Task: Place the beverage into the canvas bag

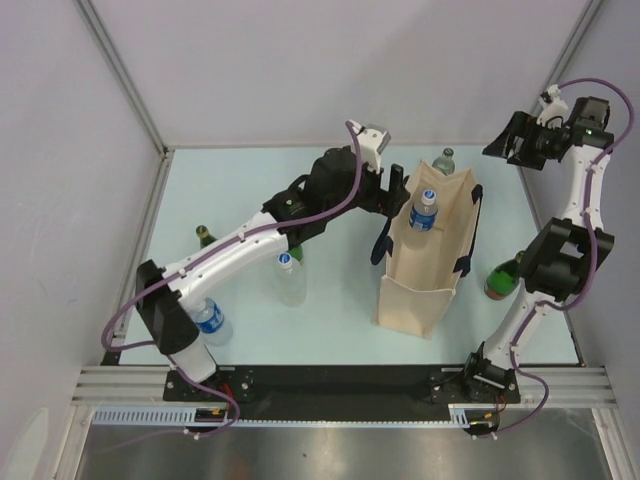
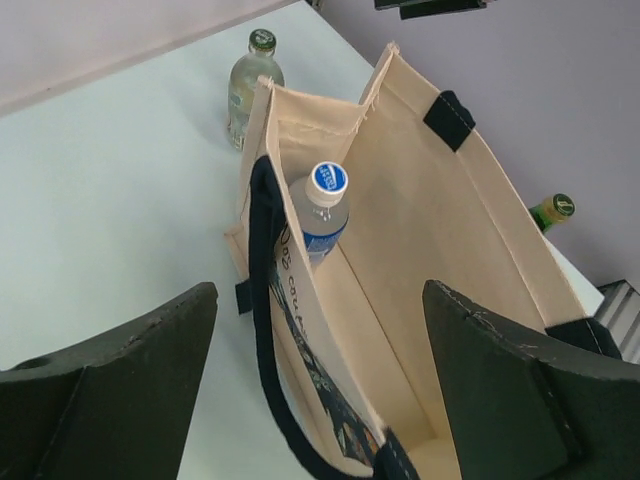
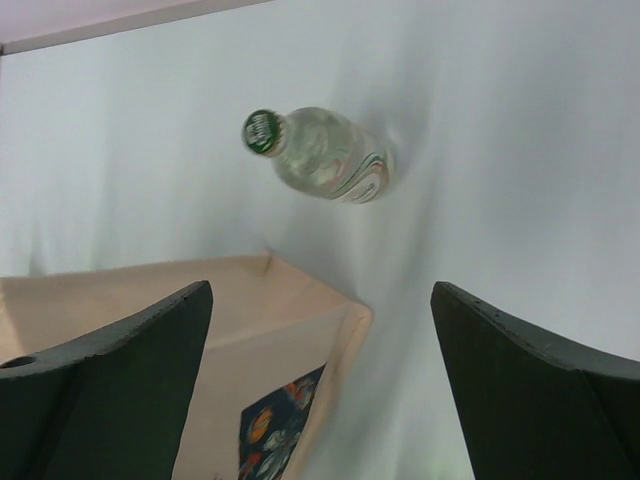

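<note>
**Inside the bag: one water bottle, both pincers released**

At the centre right of the top view I see the tall beige canvas bag with dark navy handles [image 1: 428, 262], standing upright on the pale table [image 1: 250, 180]. Inside it, close to the far end, stands the clear plastic water bottle with a blue cap and blue label [image 1: 424, 210], and the bag's walls rise around it. My left gripper [image 1: 392, 190] hovers just beside the bag's left wall, near the rim. Its two dark fingers are spread wide and they hold nothing. My right gripper [image 1: 512, 140] is at the upper right of the frame, well apart from the bag, also released and empty.

Just behind the bag's far end stands a clear glass bottle with a green cap [image 1: 444, 158]. A dark green bottle [image 1: 503, 277] stands to the right of the bag, beside the right arm. At the left of the frame I see another green bottle [image 1: 205, 236], a clear bottle with a blue cap [image 1: 288, 278] and a blue-labelled bottle [image 1: 211, 320] near the left arm's base.
</note>
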Robot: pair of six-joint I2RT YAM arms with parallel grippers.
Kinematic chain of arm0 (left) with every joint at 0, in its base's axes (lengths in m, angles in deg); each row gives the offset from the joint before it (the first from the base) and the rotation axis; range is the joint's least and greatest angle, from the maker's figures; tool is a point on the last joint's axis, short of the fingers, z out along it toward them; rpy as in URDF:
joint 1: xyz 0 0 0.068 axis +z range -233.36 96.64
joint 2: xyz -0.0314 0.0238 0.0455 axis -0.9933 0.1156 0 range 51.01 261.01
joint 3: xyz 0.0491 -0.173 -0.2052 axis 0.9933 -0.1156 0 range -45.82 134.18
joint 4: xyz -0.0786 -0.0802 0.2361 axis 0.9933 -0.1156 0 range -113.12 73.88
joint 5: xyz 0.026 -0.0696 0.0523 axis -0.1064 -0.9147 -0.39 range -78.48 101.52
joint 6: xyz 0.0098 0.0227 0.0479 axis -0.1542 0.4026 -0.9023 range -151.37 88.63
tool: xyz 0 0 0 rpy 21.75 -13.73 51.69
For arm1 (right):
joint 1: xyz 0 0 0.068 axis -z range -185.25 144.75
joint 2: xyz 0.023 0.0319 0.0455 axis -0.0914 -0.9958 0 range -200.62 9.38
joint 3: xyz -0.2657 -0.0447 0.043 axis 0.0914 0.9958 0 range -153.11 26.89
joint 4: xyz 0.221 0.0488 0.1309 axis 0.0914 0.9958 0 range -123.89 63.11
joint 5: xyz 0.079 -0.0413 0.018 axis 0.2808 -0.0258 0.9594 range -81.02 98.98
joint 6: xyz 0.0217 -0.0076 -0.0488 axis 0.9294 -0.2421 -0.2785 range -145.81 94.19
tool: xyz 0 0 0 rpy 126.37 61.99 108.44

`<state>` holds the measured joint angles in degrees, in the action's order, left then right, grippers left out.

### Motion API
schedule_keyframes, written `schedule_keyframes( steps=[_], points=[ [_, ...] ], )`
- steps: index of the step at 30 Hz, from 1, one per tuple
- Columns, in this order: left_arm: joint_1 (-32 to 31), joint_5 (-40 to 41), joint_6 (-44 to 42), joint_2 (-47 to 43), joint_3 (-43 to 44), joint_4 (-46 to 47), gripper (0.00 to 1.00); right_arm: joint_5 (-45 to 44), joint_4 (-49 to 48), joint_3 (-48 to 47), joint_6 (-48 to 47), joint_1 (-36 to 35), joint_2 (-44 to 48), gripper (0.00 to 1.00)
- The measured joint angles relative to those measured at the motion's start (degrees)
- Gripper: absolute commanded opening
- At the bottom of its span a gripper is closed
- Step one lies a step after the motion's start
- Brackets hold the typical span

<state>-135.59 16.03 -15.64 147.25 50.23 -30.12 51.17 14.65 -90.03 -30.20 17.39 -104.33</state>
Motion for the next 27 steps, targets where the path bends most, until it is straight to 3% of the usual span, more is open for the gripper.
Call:
schedule_keyframes(
  steps=[11, 27],
  points=[
    [2.6, 0.0, 9.2, -7.0, -5.3, -2.3, 0.91, -5.2, 5.9, -13.8, -2.1, -3.1, -17.4, 1.0],
    [3.0, -0.2, 13.7, -7.1, -5.3, -5.0, 0.94, 5.0, -1.8, -17.0, 1.2, -4.5, -19.2, 1.0]
  ],
)
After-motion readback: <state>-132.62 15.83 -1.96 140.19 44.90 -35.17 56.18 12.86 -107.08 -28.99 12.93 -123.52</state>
